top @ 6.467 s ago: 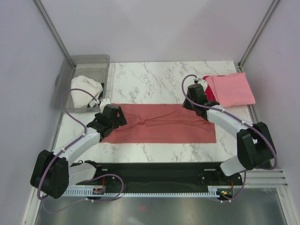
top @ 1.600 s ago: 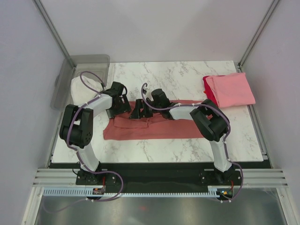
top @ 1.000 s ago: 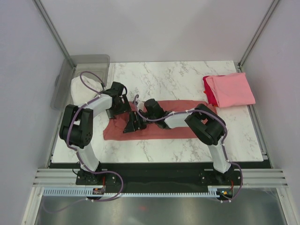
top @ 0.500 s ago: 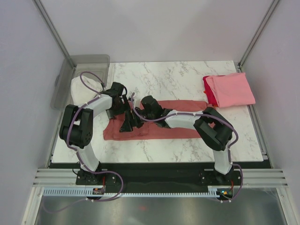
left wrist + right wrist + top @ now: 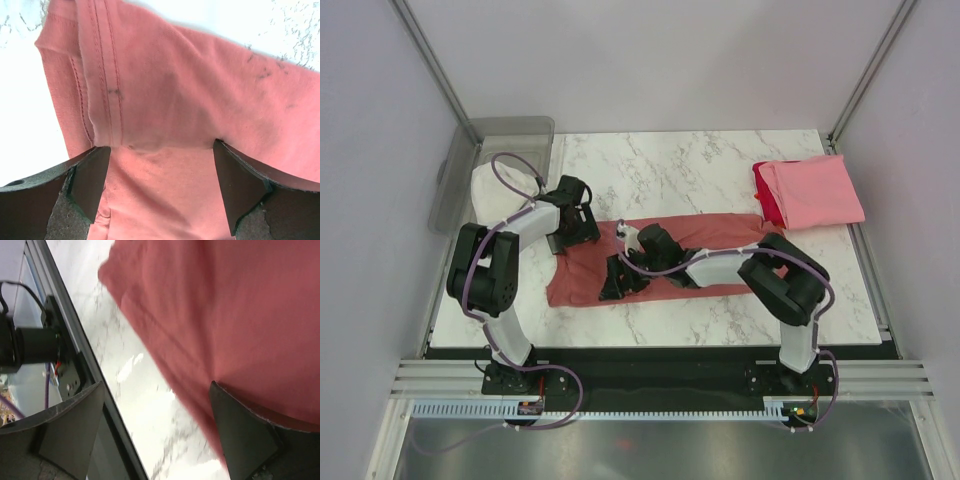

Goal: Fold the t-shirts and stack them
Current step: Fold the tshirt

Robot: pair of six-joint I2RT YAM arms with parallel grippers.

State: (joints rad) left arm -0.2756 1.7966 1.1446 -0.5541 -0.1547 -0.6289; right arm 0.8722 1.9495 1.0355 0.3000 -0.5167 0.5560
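Standing over the near-left part of the salmon-red t-shirt [image 5: 705, 232], the right claw [image 5: 617, 282] has its jaws spread wide and grips nothing. In its wrist view the right claw [image 5: 157, 432] frames bare marble table [image 5: 145, 385]. The shirt [image 5: 240, 305] fills the area ahead and reaches down to one finger [image 5: 245, 435].

Half a second earlier this claw sat just beside the left claw. It is now displaced toward the near table edge, and the two claws are clearly apart. The cloth around it now lies broader at this end than before.

The left claw [image 5: 582, 230] rests at the far-left corner of the same shirt, where it was a second and a half ago. Its jaws are also fully spread and clamp nothing. In its wrist view the left claw [image 5: 160, 185] has cloth lying flat between its fingers [image 5: 87, 180]. A double-stitched hem of the shirt [image 5: 200, 90] lies folded over directly ahead of the tips.

Compared with the earliest frame, the shirt is no longer a full flat rectangle. It is a similarly wide band behind the right claw.

Well behind the right claw, the folded light pink t-shirt [image 5: 815, 192] lies on the bright red t-shirt [image 5: 766, 205], both unchanged.

Beyond the left claw, the clear bin [image 5: 510, 130] holds a white cloth [image 5: 500, 185].
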